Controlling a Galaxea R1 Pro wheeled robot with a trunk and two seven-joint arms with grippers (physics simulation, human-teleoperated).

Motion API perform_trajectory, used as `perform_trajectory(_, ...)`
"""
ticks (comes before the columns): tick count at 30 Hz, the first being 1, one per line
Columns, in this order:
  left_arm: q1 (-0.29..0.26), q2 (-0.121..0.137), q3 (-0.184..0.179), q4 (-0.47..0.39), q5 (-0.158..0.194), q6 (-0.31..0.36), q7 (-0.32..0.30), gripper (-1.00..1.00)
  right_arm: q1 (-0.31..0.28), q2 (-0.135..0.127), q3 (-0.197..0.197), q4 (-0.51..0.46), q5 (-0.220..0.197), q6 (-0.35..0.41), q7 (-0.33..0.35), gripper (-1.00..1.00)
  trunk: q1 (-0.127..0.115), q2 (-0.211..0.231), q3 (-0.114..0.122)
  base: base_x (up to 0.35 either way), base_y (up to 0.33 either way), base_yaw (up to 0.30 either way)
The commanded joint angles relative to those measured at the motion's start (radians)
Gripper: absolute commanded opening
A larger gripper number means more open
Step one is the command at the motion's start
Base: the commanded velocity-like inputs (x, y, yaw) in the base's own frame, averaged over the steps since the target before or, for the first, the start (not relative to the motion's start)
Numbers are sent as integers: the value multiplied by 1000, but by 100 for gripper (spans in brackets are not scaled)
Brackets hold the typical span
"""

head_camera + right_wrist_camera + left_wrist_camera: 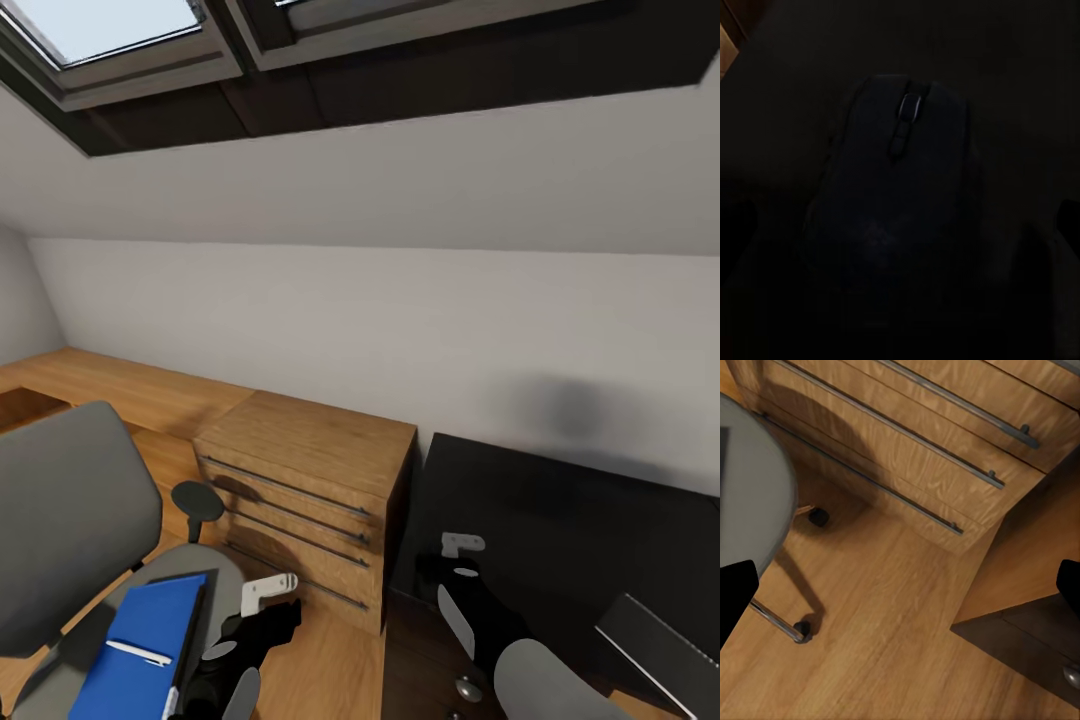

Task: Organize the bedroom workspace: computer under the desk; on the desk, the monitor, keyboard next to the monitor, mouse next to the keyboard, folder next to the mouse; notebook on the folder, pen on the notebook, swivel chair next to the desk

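The grey swivel chair (70, 520) stands at the lower left. On its seat lies the blue folder (145, 640) with a white pen (140, 653) on top. A dark flat strip (192, 625) runs along the folder's edge; I cannot tell whether it is the notebook. The black desk (570, 520) fills the right side, and the keyboard (655, 640) lies on it at the lower right. My right gripper (900, 217) hangs open just above the black mouse (896, 195) on the desk. My left gripper (900, 592) is open over the floor beside the chair. The computer and the monitor are out of view.
A low light-wood cabinet (310, 490) with long bar handles stands between the chair and the desk, against the sloped white wall. The chair's chrome legs and casters (802, 630) rest on the wood floor. A dark desk drawer with a knob (1072, 675) is close by.
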Motion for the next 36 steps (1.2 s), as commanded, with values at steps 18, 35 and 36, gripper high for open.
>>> perform_trajectory(18,-1,0,-2,-1,10,2,10,100,0,0,4,-3,-7,15,1,100,15,-29,-14,0,0,0)
perform_trajectory(35,-1,0,-2,2,12,2,5,100,0,-2,2,-4,-5,15,0,100,15,-29,-14,20,0,0)
perform_trajectory(36,-1,0,-2,2,12,2,6,100,0,-2,2,-4,-5,15,-1,100,15,-29,-14,22,0,0)
